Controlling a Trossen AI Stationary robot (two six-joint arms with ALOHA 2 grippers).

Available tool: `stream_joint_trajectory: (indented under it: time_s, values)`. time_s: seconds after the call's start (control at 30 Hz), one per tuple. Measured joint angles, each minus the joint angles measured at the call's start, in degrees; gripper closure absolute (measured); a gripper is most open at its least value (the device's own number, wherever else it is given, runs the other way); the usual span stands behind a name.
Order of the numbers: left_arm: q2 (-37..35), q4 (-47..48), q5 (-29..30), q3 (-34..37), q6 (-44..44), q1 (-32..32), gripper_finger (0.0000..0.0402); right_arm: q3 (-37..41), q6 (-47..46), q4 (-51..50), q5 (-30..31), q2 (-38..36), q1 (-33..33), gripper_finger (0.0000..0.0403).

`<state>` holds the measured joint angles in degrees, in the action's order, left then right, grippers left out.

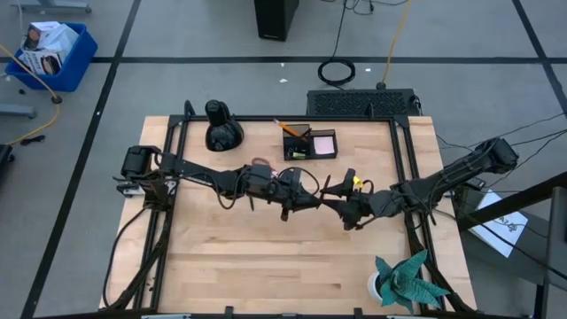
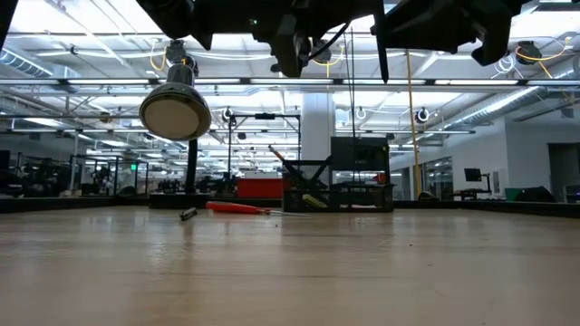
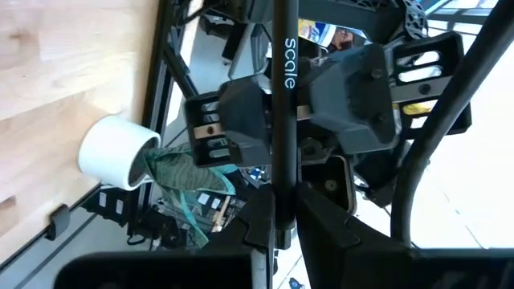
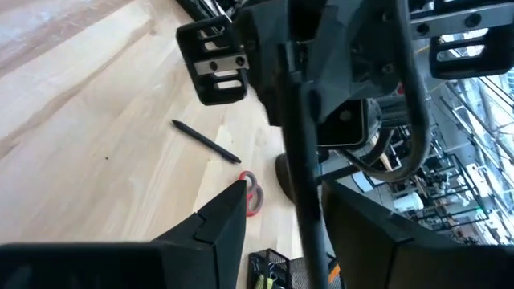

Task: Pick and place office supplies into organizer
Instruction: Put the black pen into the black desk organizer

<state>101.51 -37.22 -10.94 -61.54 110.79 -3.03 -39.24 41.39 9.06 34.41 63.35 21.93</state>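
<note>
My two arms meet above the table's middle. My left gripper (image 1: 304,200) is shut on a thin black pen (image 3: 282,120) printed "scale". My right gripper (image 1: 342,200) is open, its fingers (image 4: 221,221) standing on either side of that pen (image 4: 301,160), with a gap showing on one side. The black organizer (image 1: 308,143) stands at the far edge with a pink sticky pad (image 1: 324,142) and an orange pencil (image 1: 291,128) in it. Red-handled scissors (image 4: 251,193) and a second black pen (image 4: 205,141) lie flat on the table. My left gripper pinches the pen's shaft (image 3: 282,197) between its two fingers. The fingers come level from the table's left and lie across the pen. The pen stands roughly upright, lifted well clear of the table, its lower end (image 2: 381,77) hanging free.
A rounded black bulbous object (image 1: 221,128) stands at the far left. A teal paper plant in a white pot (image 1: 403,279) sits at the near right corner. Black frame rails (image 1: 403,151) run along the table's sides. Bare wood (image 1: 266,257) stretches across the near half.
</note>
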Motion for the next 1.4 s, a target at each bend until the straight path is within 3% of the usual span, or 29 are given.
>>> stream_joint_trajectory:
  time_s: [0.33,0.63,0.77,0.97,1.13,1.4]
  values:
    - [0.0,-0.2,0.0,0.0,0.1,0.0,0.0360,0.0,0.0,4.3,-1.7,1.0,-2.2,0.0292]
    - [0.0,-0.9,0.5,0.0,-0.6,0.0,0.0360,0.1,0.6,3.9,-1.8,1.2,-2.4,0.0378]
    - [0.0,-0.9,1.2,0.0,-2.1,0.0,0.0359,0.1,0.0,4.0,-1.3,1.2,-2.4,0.0378]
    - [0.0,-1.6,3.7,0.0,-10.7,0.2,0.0354,0.1,-3.3,4.0,4.3,1.0,-2.4,0.0371]
    - [0.0,-4.7,4.2,0.0,-12.4,0.6,0.0317,0.0,-5.7,5.0,4.7,0.8,-2.3,0.0375]
    - [0.0,-5.9,-0.3,0.0,-17.0,2.2,0.0250,0.0,-8.6,4.3,9.5,0.2,-2.2,0.0375]
